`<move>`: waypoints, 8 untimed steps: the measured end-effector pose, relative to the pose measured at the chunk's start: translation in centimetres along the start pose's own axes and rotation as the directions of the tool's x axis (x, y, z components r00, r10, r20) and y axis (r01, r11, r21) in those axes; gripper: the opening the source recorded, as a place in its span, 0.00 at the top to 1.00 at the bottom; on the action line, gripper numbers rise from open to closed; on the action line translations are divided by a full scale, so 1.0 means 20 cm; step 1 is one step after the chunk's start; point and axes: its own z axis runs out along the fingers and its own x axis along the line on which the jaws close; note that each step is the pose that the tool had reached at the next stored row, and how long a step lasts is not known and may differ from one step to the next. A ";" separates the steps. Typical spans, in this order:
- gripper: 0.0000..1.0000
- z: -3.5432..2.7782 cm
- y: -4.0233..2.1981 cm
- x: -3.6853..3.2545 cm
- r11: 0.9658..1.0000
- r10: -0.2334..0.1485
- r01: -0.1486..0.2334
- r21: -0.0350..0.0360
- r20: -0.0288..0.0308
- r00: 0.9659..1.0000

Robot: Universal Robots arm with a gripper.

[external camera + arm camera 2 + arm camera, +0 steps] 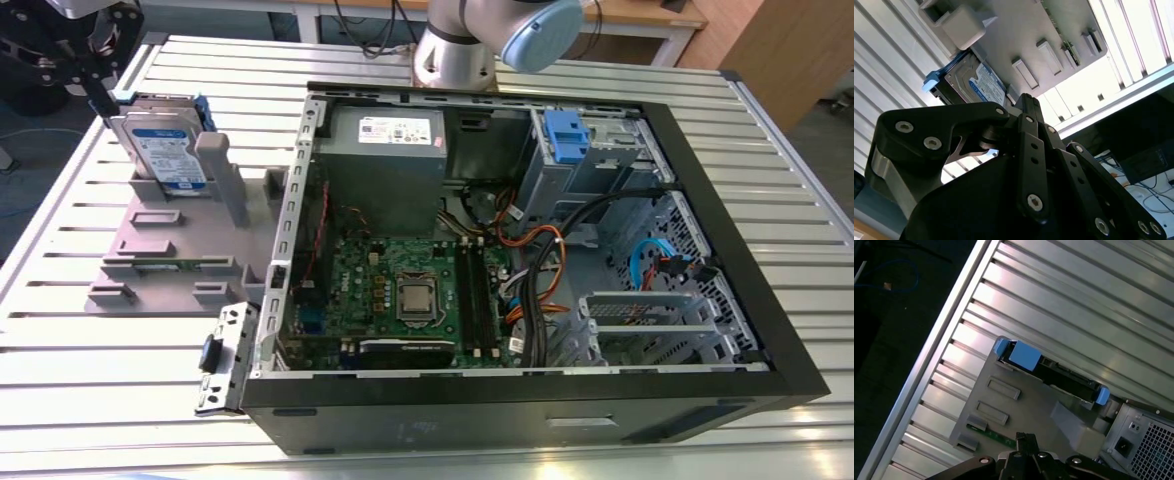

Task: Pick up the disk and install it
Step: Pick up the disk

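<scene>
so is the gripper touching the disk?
Apart. The first wrist view shows bare grey stand between the gripper and the disk.

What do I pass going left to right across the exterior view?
disk → power supply → drive cage

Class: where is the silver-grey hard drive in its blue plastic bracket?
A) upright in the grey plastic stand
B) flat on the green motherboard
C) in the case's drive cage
A: the silver-grey hard drive stands upright in the grey plastic stand, outside the black computer case.
</scene>
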 end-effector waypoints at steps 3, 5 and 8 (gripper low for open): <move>0.89 0.000 0.000 0.000 1.000 -0.022 0.022 -0.001 0.000 1.000; 0.89 0.000 0.000 0.000 0.999 -0.036 0.036 -0.001 0.000 0.999; 0.89 0.000 0.000 0.000 0.999 -0.043 0.043 -0.001 0.000 0.999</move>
